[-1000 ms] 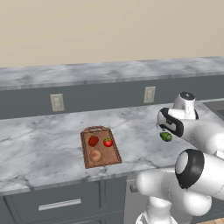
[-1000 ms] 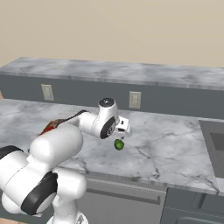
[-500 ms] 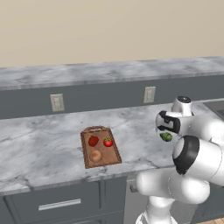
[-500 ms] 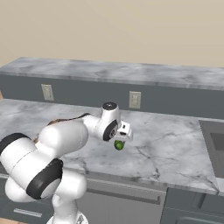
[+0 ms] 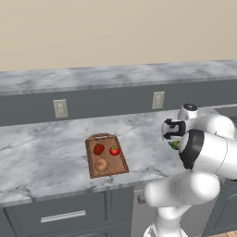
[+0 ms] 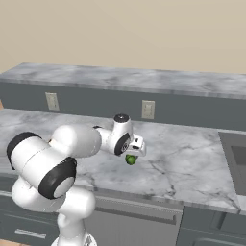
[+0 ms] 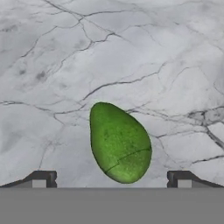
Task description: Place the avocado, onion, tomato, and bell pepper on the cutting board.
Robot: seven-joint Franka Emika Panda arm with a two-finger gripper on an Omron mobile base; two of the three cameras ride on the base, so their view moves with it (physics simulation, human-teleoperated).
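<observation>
The avocado (image 7: 119, 142), a green oval, lies on the marble counter between my open fingertips (image 7: 41, 179), which touch nothing. My gripper (image 6: 135, 149) hangs just above the avocado (image 6: 130, 159). From the left, the avocado (image 5: 176, 145) is partly hidden behind my arm, under the gripper (image 5: 172, 135). Well to the left lies the wooden cutting board (image 5: 116, 162). On it rest the deep-red bell pepper (image 5: 98, 149), the bright-red tomato (image 5: 114, 150) and the tan onion (image 5: 101, 164).
A sink (image 6: 236, 158) is set into the counter at the far right. Two wall outlets (image 5: 158, 99) (image 5: 60, 108) sit on the grey backsplash. The counter's front edge (image 5: 69, 192) runs above drawers.
My hand has sunk a little closer to the avocado, and the elbow has swung forward in both base views. The jaws stayed open and the produce has not moved.
</observation>
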